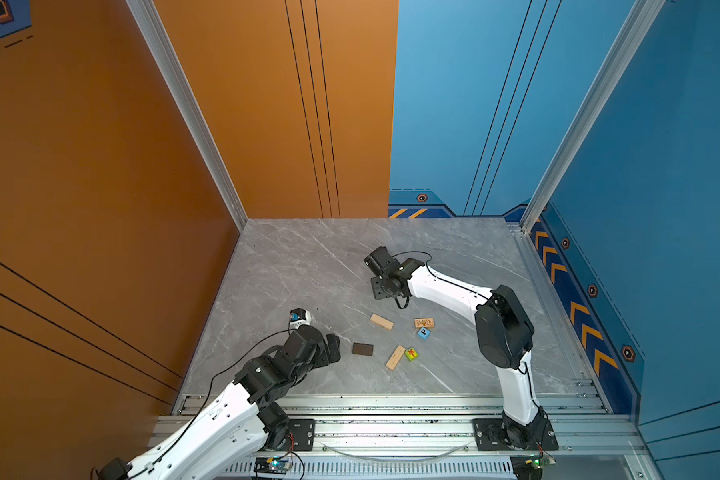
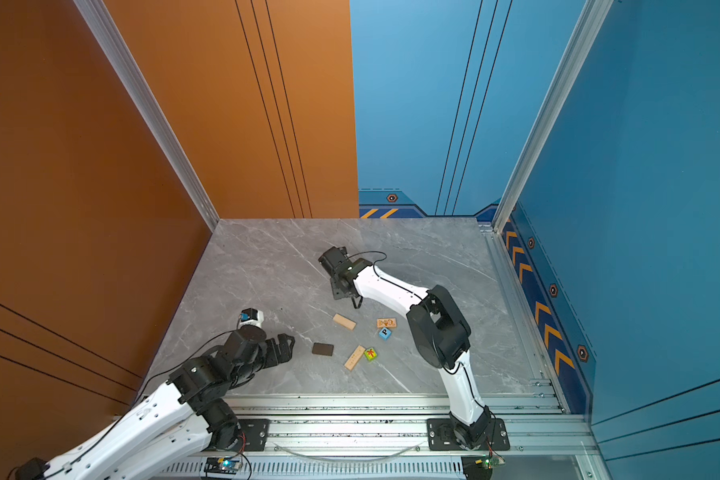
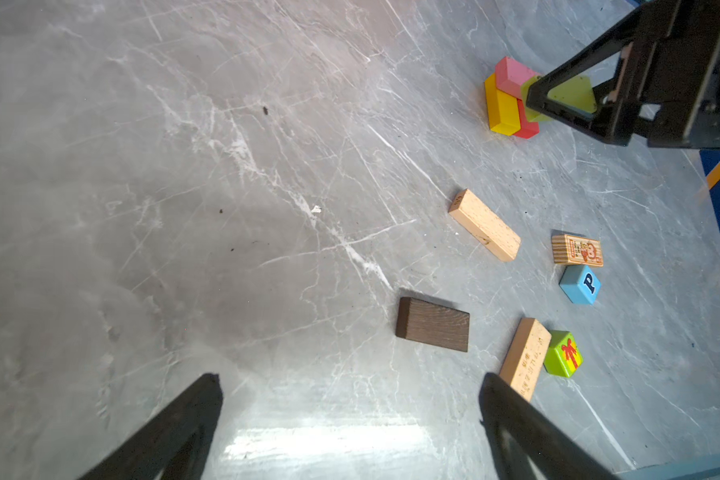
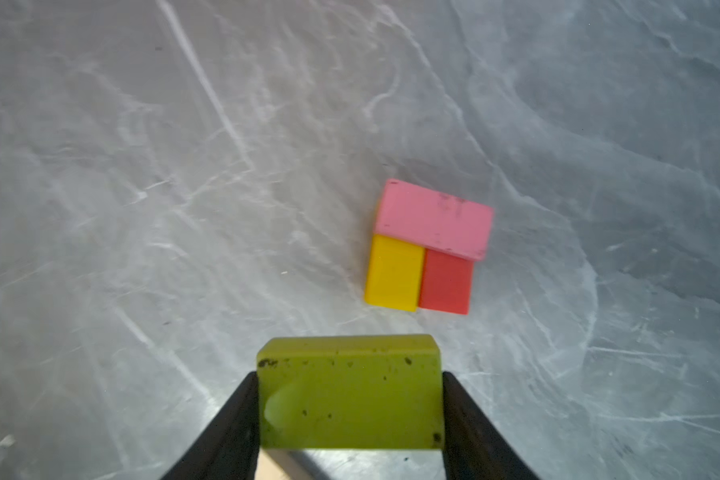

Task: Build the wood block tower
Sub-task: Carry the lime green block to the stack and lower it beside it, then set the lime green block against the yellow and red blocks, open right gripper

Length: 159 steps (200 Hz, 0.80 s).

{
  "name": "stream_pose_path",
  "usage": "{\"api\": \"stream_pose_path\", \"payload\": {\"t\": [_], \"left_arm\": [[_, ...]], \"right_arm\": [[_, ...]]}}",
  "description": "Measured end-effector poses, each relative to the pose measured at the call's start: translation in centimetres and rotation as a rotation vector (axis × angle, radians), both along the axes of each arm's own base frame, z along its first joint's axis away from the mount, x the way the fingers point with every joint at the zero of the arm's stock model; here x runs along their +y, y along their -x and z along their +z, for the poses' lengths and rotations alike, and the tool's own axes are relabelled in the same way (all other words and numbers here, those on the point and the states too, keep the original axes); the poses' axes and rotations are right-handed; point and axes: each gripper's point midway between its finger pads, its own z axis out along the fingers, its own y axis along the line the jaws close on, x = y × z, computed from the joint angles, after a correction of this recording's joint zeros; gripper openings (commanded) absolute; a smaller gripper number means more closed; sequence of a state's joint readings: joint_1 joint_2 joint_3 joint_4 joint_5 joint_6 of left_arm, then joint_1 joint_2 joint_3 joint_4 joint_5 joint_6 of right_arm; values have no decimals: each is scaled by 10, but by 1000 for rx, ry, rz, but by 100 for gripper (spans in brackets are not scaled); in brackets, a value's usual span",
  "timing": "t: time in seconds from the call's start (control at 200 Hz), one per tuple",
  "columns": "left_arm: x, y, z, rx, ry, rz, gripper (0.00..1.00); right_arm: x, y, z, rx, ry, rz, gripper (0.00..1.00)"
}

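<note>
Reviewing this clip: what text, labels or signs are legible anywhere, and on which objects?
"P": on the blue wooden cube, dark letter on its top face.
Unreadable, too small: print on the tan picture block.
Unreadable, too small: print on the long tan wooden block beside the green cube.

Both top views look steeply down from high above the tabletop (image 1: 308, 257), over its near edge toward the far corners. The wrist views sit close over it; both take in the wood block tower (image 3: 506, 104).

Right gripper (image 4: 349, 376) clamped on lime-green flat wooden block (image 4: 350, 403), arm stretched out; left gripper (image 3: 348, 378) jaws wide apart, arm tucked low.
</note>
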<state>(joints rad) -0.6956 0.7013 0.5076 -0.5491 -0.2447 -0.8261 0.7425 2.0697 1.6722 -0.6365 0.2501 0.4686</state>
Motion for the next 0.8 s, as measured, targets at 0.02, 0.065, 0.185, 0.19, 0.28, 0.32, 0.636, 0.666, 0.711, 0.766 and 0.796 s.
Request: {"api": "stream_pose_path", "payload": {"t": [0.02,0.065,0.185,0.19,0.28,0.32,0.636,0.666,0.711,0.766,0.796], "left_arm": [[-2,-2,0,1,0,-5,98],[-7,-5,1,1,1,-16,98],[-16,-13,3,-5,7,-38,98],[-16,-13,3,-5,8,-39,98],[-19,-17,4,-8,14,-46,98],[-20,-18,4,-10,16,-48,98],[-20,-25,7,-14,31,-45,98],[-20,-25,8,-15,33,-43,98],[-20,-26,9,-16,36,-43,98],[-20,-27,9,-15,37,-44,98],[-20,-27,8,-12,37,-45,98]], "right_arm": [[-5,-3,-1,2,2,-16,52],[-13,-7,-2,1,4,-44,52],[-21,-13,-3,-2,-3,-84,52],[-21,-13,-3,-2,-3,-84,52],[-22,-14,-10,10,-1,-99,52],[-22,-14,-16,19,3,-105,52],[-40,-23,-40,59,12,-182,52],[-41,-23,-40,59,10,-186,52],[-40,-23,-40,59,4,-188,52],[-39,-24,-39,57,-4,-190,52],[-38,-25,-39,56,-6,-190,52]]}}
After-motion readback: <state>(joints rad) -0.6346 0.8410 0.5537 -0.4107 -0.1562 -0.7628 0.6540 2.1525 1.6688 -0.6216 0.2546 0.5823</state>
